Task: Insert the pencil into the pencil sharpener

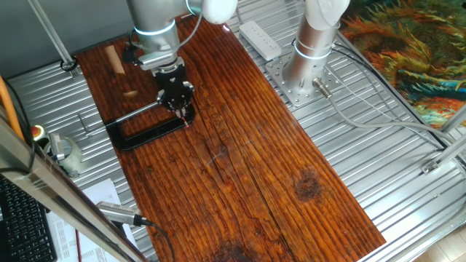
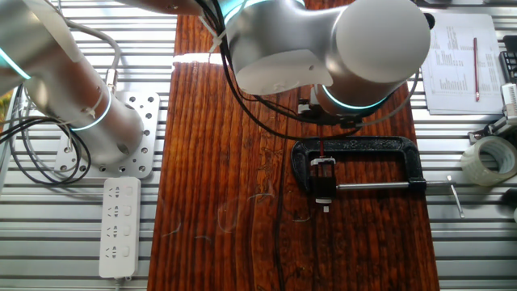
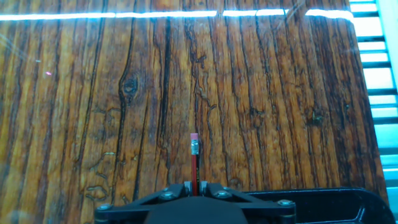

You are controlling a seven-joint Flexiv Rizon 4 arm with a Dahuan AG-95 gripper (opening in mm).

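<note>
To the left of my fingers there is only the brown, heavily grained wooden tabletop [image 3: 93,93]. Nothing on that side concerns this step.

Straight ahead, my black two-finger gripper [image 3: 193,186] is closed on the thin red pencil [image 3: 194,165], which is pinched between the two pads. The pencil sticks out from between my fingertips. Its long axis runs across my fingers. The end with the silver ferrule and the pink eraser is farthest from me, just above the boards. The other end is hidden behind my fingers, so I cannot see whether it is sharpened.

Just to my right and close under the hand lies the black C-shaped metal clamp [image 3: 323,198] with its silver screw rod. In the other fixed view, a small dark block [image 2: 323,184] sits in the clamp's mouth. I take this block to be the pencil sharpener, though I cannot make out its hole.

To do this step well, I judge that I must:
- Bring the pencil's axis exactly into line with the sharpener's opening before pushing.
- Keep the grip firm so the slim shaft does not swivel.
- Advance slowly along that one line, because any sideways offset would bend or snap the pencil against the rim.
- Check first which end is leading; the eraser end is the one pointing away from the sharpener.
</note>
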